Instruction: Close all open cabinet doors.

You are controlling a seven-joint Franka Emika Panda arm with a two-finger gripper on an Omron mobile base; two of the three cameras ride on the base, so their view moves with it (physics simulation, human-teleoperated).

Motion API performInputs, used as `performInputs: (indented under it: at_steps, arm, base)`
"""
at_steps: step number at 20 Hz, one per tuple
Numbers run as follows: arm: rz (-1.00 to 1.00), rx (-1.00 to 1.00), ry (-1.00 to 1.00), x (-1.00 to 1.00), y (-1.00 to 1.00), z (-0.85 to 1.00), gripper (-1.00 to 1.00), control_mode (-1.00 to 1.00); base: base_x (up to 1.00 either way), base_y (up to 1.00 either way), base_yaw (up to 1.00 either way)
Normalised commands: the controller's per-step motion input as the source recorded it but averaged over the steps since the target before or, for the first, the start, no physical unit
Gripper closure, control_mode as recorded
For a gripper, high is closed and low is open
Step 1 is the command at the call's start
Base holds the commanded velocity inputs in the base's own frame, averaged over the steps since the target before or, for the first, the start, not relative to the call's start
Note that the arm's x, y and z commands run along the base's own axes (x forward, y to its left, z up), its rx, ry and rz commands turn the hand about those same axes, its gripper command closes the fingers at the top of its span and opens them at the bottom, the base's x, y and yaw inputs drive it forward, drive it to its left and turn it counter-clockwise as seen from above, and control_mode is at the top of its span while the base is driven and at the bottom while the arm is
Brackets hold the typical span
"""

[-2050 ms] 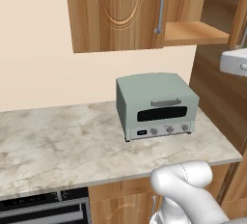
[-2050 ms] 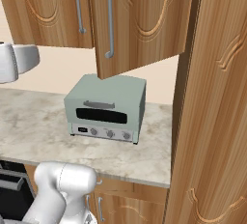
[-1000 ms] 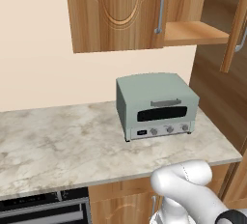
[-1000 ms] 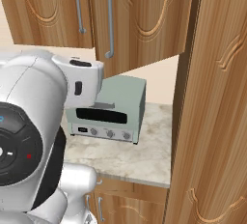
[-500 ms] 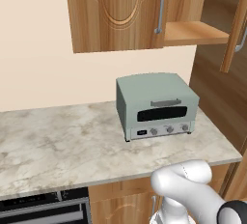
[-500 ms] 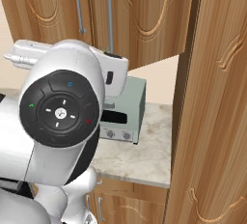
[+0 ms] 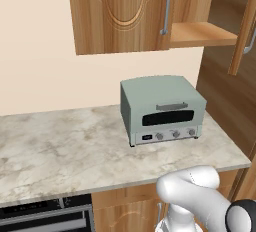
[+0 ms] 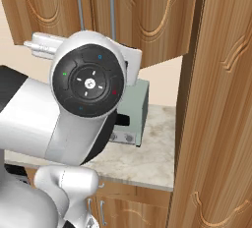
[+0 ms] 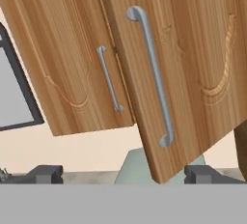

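Note:
In the hand view, an open upper cabinet door [image 9: 193, 63] swings out toward me, its long silver bar handle [image 9: 154, 73] close ahead. Behind it, a closed door [image 9: 67, 73] carries a shorter-looking handle [image 9: 109, 79]. My gripper [image 9: 125, 175] is open, below the open door's lower edge, with both dark fingertips [image 9: 46, 174] wide apart and nothing between them. In the left base view the open door [image 7: 244, 26] stands edge-on at the right, beside a bare shelf [image 7: 200, 33] and a closed door [image 7: 122, 11]. From the right base view the open door [image 8: 152, 15] hangs above my arm's wrist [image 8: 88, 82].
A pale green toaster oven [image 7: 162, 108] sits on the marble counter [image 7: 60, 151] under the cabinets, half hidden by my arm in the right base view. A tall wooden cabinet [image 8: 216, 124] walls off the right side. A dark-framed grey panel [image 9: 14, 88] shows at the hand view's left.
My arm has swung up and across the right base view, covering most of the toaster oven. The cabinet doors stay where they were.

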Motion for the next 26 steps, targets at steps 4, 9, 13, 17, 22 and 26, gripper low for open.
performInputs:
  at_steps: [4,9,13,17,22,26]
  arm:
    - [-0.02,0.00,-0.01,0.40,0.00,-0.15,-1.00,-1.00]
    - [-0.02,0.00,-0.06,0.30,-0.06,-0.08,-1.00,-1.00]
    - [-0.01,0.00,-0.10,0.46,-0.12,-0.20,-1.00,-1.00]
    - [-0.01,0.00,-0.06,0.22,-0.18,-0.02,-1.00,-1.00]
    - [0.00,0.00,0.00,0.18,-0.15,0.00,-1.00,-1.00]
    - [0.00,0.00,0.00,0.40,-0.01,0.00,-1.00,-1.00]
  base:
    - [0.00,0.00,0.00]
    - [0.00,0.00,0.00]
    - [0.00,0.00,0.00]
    - [0.00,0.00,0.00]
    - [0.00,0.00,0.00]
    - [0.00,0.00,0.00]
